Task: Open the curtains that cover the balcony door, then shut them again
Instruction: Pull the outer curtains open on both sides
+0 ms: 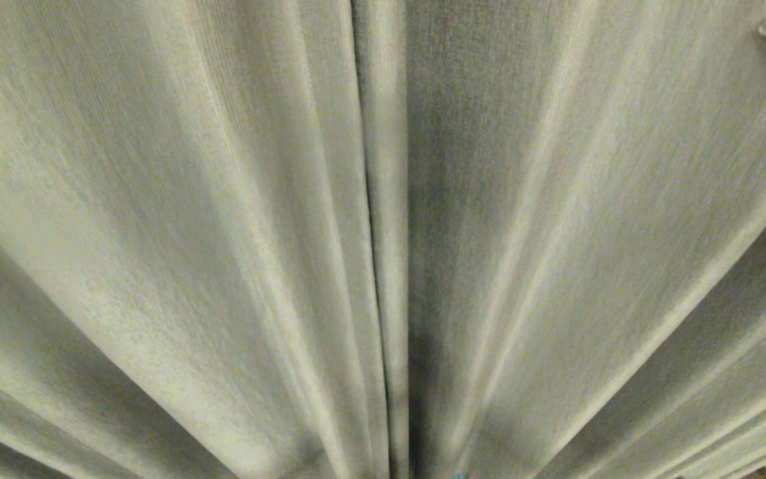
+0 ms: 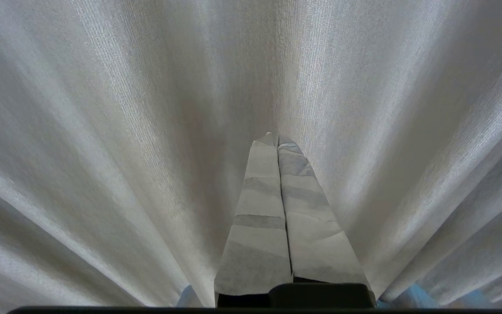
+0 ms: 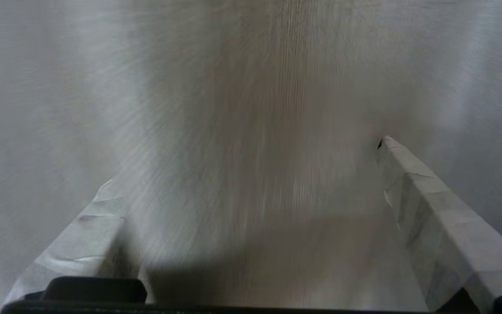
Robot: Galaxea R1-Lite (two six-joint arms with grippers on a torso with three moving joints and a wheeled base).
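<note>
The curtains (image 1: 223, 219) fill the whole head view, drawn across in long pleats, their two edges meeting at a dark seam (image 1: 376, 266) near the middle; no glass shows behind them; the right hand (image 3: 251, 174) is spread wide against the cloth, a fold of curtain lying between its taped fingers (image 3: 434, 218), not pinched; the left hand (image 2: 277, 141) points at the fabric with its fingers pressed together, holding nothing.

1. Left gripper (image 2: 277, 141): tape-wrapped fingers (image 2: 259, 209) pressed together, tips pointing straight ahead.
2. Right gripper (image 3: 246, 161): tape-wrapped fingers (image 3: 434, 218) spread wide apart, nothing held between them.
</note>
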